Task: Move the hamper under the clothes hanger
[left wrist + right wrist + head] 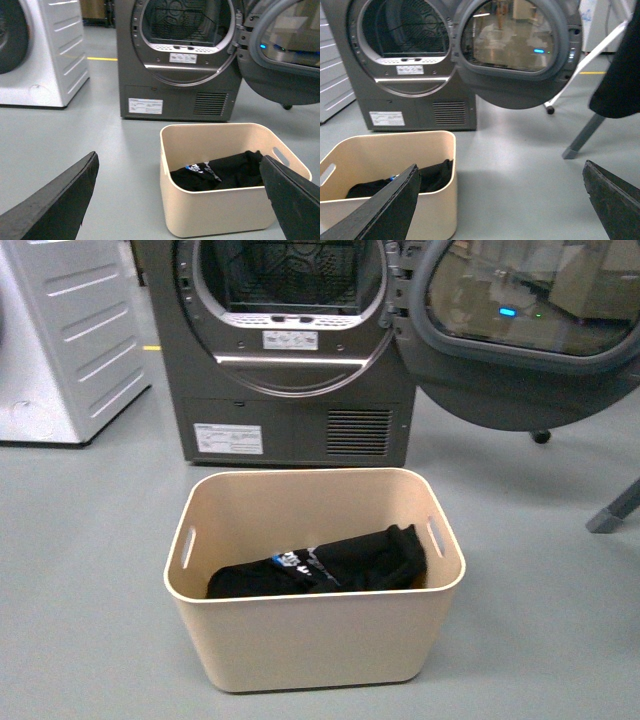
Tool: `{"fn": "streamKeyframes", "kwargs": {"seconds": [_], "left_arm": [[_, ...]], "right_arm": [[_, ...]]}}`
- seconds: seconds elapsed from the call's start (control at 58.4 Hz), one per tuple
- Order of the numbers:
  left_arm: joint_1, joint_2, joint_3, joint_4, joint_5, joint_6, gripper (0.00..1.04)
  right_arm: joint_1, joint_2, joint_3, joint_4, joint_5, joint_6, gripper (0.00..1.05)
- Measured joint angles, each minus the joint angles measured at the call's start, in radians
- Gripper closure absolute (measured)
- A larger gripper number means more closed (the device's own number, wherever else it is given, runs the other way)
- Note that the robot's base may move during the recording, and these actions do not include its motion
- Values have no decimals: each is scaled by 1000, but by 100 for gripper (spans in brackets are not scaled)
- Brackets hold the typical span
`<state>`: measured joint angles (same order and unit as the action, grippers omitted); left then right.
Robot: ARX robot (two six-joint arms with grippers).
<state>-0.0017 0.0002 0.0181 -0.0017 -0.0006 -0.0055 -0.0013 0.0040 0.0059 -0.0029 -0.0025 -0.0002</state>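
We've got the beige hamper on the grey floor just in front of the open dark grey dryer, with a black garment bearing a blue-and-white print inside, and a slanted leg of the clothes hanger well off to its right. The dryer's white sticker is too small for us to read. Our left gripper and right gripper both gape wide, holding nothing.
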Motion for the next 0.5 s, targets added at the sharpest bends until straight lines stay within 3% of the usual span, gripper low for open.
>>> {"fn": "streamKeyframes", "kwargs": {"seconds": [0.496], "left_arm": [[1, 0, 0, 0, 1, 0, 7]], "right_arm": [[1, 0, 0, 0, 1, 0, 7]]}}
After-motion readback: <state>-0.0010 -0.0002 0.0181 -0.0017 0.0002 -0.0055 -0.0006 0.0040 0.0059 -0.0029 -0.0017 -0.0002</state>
